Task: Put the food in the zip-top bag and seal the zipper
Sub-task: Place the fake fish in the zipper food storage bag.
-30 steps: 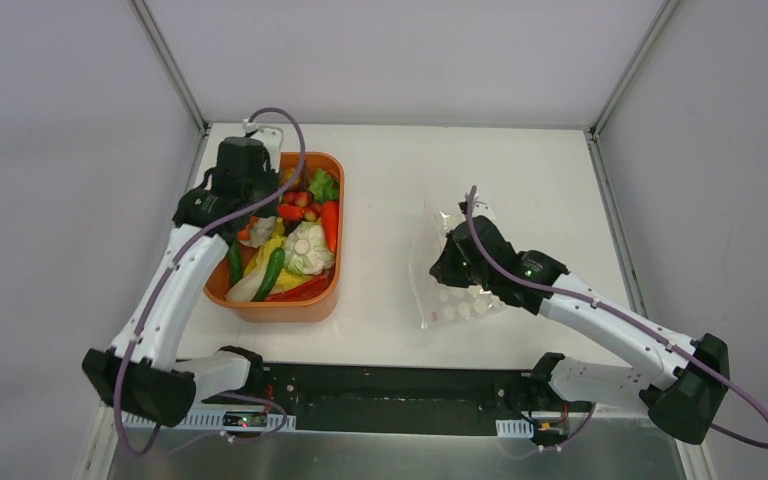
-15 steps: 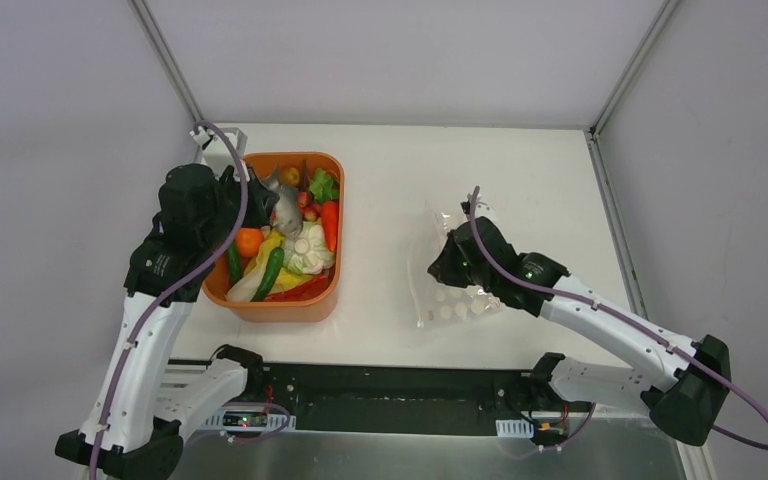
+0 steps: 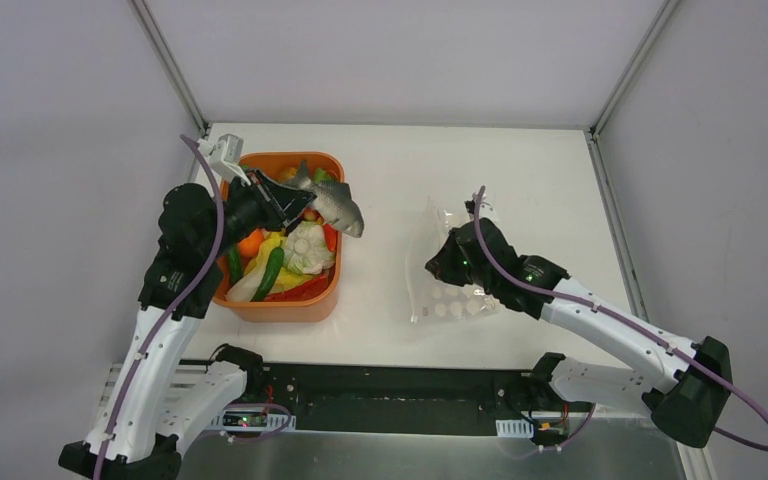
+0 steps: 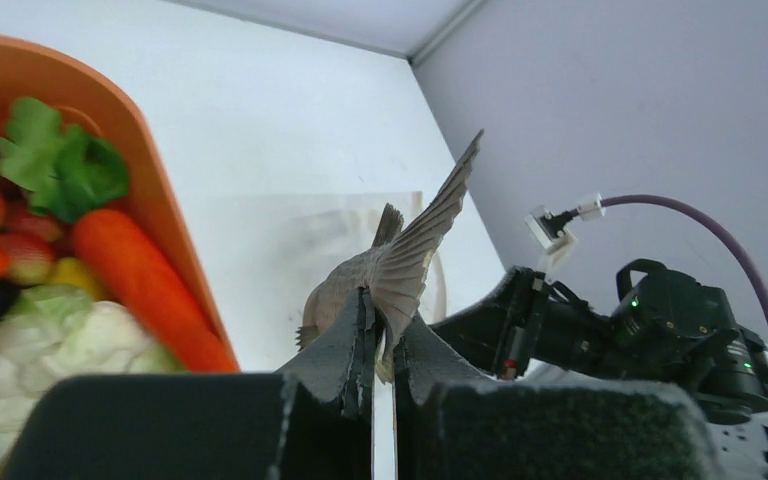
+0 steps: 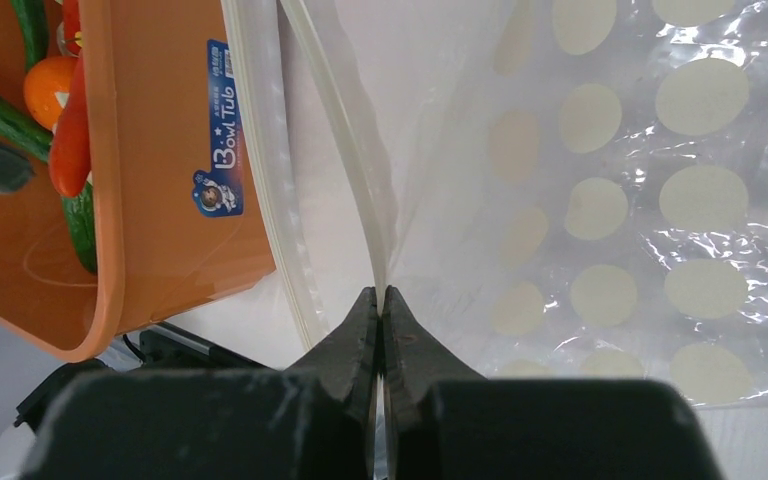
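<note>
My left gripper (image 3: 295, 197) is shut on the tail of a grey toy fish (image 3: 337, 205) and holds it in the air over the right rim of the orange tub (image 3: 290, 306). In the left wrist view the fish (image 4: 400, 260) hangs beyond my fingertips (image 4: 360, 330). The tub holds the rest of the food: a whitish leafy piece (image 3: 307, 247), a green cucumber (image 3: 268, 273), an orange ball (image 3: 250, 243). My right gripper (image 3: 438, 268) is shut on one lip of the dotted clear zip-top bag (image 3: 450, 308), lifting that edge. Its zipper (image 5: 345, 150) runs up from my right gripper (image 5: 380, 292).
In the left wrist view a carrot (image 4: 140, 285) and green leaves (image 4: 55, 165) lie by the tub rim (image 4: 150, 170), with the right arm (image 4: 610, 320) beyond the fish. The tub's labelled wall (image 5: 170, 200) stands just left of the bag's open edge.
My left gripper came up out of the tub with the toy fish and swung right over the tub's rim. My right gripper stayed shut on the bag edge, barely moving.
</note>
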{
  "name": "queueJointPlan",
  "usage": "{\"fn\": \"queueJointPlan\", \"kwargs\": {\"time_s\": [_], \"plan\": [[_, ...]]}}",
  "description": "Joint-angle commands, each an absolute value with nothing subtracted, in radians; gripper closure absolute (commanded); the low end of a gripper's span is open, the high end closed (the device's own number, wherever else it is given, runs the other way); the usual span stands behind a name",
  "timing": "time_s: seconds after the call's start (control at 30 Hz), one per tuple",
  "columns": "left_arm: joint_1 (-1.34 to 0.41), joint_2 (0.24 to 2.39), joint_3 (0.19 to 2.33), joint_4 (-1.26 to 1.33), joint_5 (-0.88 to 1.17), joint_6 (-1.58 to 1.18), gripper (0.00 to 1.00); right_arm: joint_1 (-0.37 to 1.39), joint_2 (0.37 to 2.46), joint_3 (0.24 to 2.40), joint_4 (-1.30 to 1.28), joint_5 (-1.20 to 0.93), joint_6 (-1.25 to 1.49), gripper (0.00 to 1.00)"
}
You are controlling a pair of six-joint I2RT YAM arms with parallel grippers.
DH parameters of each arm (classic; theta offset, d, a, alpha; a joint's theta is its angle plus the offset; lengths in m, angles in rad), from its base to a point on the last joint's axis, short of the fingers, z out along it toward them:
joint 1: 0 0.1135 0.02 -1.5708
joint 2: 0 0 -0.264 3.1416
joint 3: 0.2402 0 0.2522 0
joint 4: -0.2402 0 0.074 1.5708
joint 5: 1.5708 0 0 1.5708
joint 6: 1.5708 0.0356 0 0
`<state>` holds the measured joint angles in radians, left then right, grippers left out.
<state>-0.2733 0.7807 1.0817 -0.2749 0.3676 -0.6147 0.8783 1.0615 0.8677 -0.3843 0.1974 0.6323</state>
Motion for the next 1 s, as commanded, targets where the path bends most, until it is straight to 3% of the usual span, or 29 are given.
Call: {"fn": "queueJointPlan", "kwargs": {"time_s": [0.0,0.37,0.97], "plan": [[-0.282,0.769,0.999,0.022,0.493,-0.843,1.0,0.873,1.03,0.857,-0.306,0.211,0.667,0.99],[-0.537,0.842,0.89,0.24,0.391,-0.93,1.0,0.874,1.043,0.858,-0.288,0.212,0.681,0.99],[-0.676,0.95,0.854,0.162,0.204,-0.81,1.0,0.872,1.016,0.871,-0.286,0.178,0.699,0.99]]}}
